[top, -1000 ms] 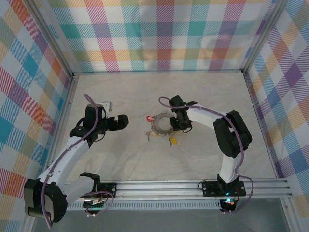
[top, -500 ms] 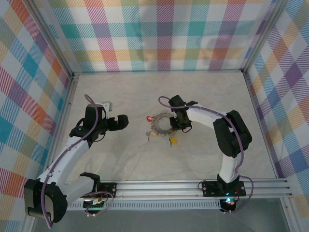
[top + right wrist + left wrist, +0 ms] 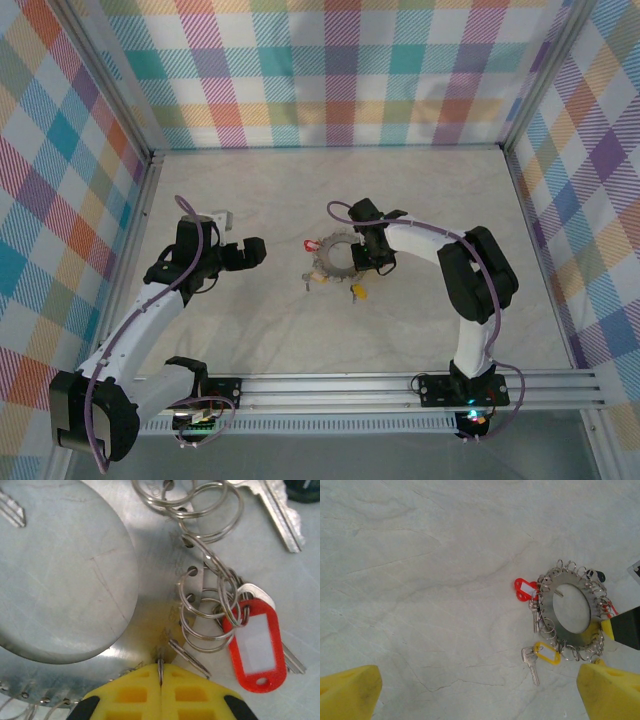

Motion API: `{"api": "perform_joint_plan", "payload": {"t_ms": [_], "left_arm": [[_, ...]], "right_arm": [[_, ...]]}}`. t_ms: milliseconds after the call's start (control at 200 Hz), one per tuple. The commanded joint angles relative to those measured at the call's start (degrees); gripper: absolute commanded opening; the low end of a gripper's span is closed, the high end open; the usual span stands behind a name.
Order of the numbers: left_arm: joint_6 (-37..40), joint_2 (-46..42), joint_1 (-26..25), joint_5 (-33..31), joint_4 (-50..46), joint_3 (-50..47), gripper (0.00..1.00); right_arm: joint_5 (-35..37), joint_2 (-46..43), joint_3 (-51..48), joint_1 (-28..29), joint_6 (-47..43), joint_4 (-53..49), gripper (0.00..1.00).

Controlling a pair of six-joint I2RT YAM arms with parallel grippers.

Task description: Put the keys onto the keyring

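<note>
1. Since 1 second ago the right gripper [image 3: 371, 257] has closed further at the keyring [image 3: 332, 263]'s right rim. Top view: the left gripper [image 3: 254, 251] hangs spread, well apart to the left.
2. Left wrist: keyring flat on the table [image 3: 420, 580], a yellow-tagged key [image 3: 544, 654] just beside it.
3. Right wrist: yellow fingers [image 3: 135, 697] pressed together, pinching 1 thin split ring [image 3: 160, 666] at the keyring's rim, with a red tag [image 3: 255, 647] nearby.

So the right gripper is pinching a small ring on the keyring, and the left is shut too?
No: the left gripper is open, jaws wide apart in the left wrist view. The right gripper does pinch a small ring on the keyring.
</note>
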Motion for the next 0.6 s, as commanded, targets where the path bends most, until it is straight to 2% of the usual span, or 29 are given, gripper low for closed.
{"api": "perform_joint_plan", "payload": {"t_ms": [0, 230, 320, 435, 595], "left_arm": [[-0.01, -0.92, -0.85, -0.02, -0.98, 1.36, 1.0], [0.65, -2.7, -0.8, 0.49, 0.8, 0.97, 1.0], [0.91, -3.97, -0.81, 2.8, 3.37, -0.04, 1.0], [1.65, -5.36, -0.8, 5.74, 4.54, 0.15, 1.0], [4.6, -6.77, -0.89, 10.83, 8.8, 0.47, 1.0]], "right_arm": [[0.68, -0.63, 0.22, -0.31, -1.41, 0.52, 0.02], [-3.61, -6.8, -2.39, -0.19, -10.35, 3.1, 0.0], [-4.93, -9.67, -3.39, -0.1, -14.68, 4.39, 0.0], [-11.1, -14.79, -7.0, -0.09, -23.3, 8.63, 0.0], [-13.21, -21.28, -9.06, -0.18, -32.9, 9.92, 0.0]]}}
